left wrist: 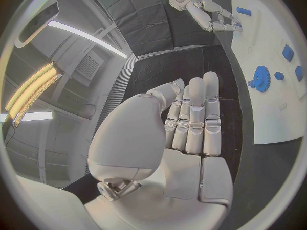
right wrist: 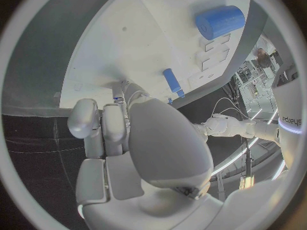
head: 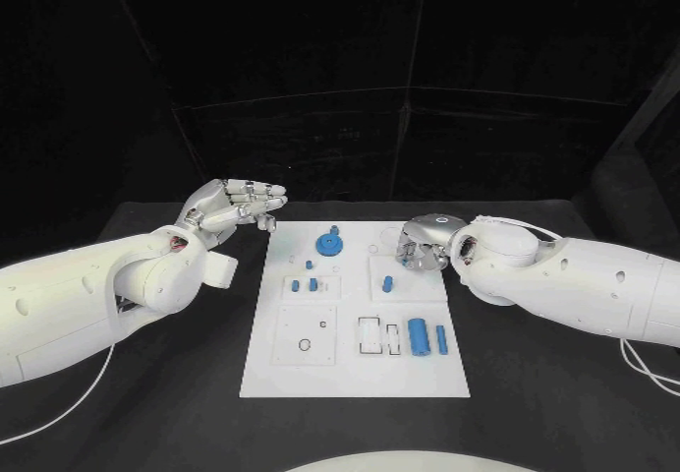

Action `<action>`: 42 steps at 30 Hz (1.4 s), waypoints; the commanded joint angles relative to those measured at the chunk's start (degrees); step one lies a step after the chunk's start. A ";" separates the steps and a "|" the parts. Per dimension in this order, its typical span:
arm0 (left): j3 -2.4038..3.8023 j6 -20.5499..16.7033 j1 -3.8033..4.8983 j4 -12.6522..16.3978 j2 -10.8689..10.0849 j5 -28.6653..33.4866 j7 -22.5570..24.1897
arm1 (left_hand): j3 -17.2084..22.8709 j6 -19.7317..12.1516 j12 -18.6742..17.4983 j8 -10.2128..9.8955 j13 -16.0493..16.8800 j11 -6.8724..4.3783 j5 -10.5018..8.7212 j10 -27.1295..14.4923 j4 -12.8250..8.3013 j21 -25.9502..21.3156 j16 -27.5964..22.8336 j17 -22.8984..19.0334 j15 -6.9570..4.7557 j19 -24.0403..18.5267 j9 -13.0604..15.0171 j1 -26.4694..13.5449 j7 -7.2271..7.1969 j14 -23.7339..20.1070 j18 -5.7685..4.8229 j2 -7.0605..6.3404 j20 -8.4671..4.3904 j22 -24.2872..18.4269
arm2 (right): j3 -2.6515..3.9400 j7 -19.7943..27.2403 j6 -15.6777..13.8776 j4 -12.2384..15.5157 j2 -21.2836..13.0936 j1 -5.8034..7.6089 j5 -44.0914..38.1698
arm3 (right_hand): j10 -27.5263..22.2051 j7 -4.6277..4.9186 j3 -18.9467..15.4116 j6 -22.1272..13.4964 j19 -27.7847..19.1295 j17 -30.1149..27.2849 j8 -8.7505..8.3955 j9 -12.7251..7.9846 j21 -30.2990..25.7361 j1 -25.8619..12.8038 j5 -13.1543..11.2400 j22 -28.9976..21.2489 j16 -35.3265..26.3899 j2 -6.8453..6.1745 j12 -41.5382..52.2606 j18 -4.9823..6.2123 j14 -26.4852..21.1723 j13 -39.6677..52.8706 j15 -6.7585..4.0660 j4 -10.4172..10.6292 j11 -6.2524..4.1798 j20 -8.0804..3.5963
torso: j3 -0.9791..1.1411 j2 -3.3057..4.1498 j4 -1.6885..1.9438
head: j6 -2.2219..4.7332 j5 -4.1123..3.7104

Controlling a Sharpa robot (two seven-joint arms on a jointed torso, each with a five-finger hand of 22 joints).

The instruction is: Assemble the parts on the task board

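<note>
1. Hard to make out: I cannot tell whether the right silver hand (head: 421,246) holds anything. It rests over the far right part of the flat white rectangular task board (head: 355,379), fingers curled down against the surface, fingertips hidden in the head view and the right wrist view alike.
2. The left silver hand (head: 231,206) hovers above the black table (head: 170,393), beside the board's far left corner, clear of it. Fingers are straight and close together, thumb alongside, holding nothing.
3. Blue parts I count on the board: one toothed gear-shaped disc (head: 330,242) at the far end; one thick smooth cylinder (head: 420,335) and one thin rod (head: 442,339) side by side near the right edge; one short peg (head: 387,284) beside the right hand; three small pegs (head: 311,285) left of centre.
4. The board carries shallow rectangular recesses (head: 369,335) and several small round holes (head: 305,344).
</note>
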 commanded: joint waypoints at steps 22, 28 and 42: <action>0.03 0.24 0.06 -0.53 -0.01 0.35 -0.07 | -0.61 -0.73 0.35 -0.19 -0.07 0.51 0.51 -0.89 -0.57 -0.32 -0.22 -0.47 0.10 -0.34 -0.21 0.02 0.41 -0.27 0.62 0.04 0.03 -0.11 | -0.06 -0.46 -6.97 4.71 -3.50 -0.11 -0.69 | 1.34 -0.01 5.12 0.88 0.77 -0.49 -0.65 -0.03 1.03 -5.01 -0.08 1.38 0.80 -2.26 -1.83 -1.11 1.54 -0.06 -0.25 -1.70 0.18 0.11 | 0.00 -0.01 0.02 | 0.16 -0.09; 0.03 0.16 0.06 -0.66 -0.13 0.35 -0.08 | -0.64 -0.78 0.35 -0.20 -0.08 0.53 0.52 -0.96 -0.58 -0.32 -0.22 -0.50 0.12 -0.35 -0.22 0.01 0.43 -0.28 0.62 0.04 0.04 -0.12 | 0.07 -0.22 -8.10 8.90 -6.09 0.05 0.13 | 1.42 -0.03 5.34 0.91 0.94 -0.49 -0.66 -0.03 1.20 -5.35 -0.12 1.70 0.85 -2.51 -1.90 -1.17 1.54 -0.05 -0.25 -1.79 0.16 0.11 | -0.06 -0.06 0.05 | 0.19 -0.14; 0.03 -0.41 0.06 -0.25 0.12 0.35 0.25 | -0.72 -0.89 0.37 -0.23 -0.08 0.57 0.55 -1.09 -0.64 -0.33 -0.22 -0.57 0.15 -0.37 -0.24 0.01 0.49 -0.30 0.62 0.02 0.06 -0.12 | 1.47 1.11 -10.30 19.36 -6.94 0.82 0.28 | 1.49 0.09 6.79 0.82 1.29 -0.25 -0.77 -0.08 1.59 -5.56 0.24 2.37 1.22 -2.92 -2.28 -1.30 1.60 -0.05 -0.24 -2.71 0.22 0.11 | -0.14 -0.09 0.07 | 0.38 0.30</action>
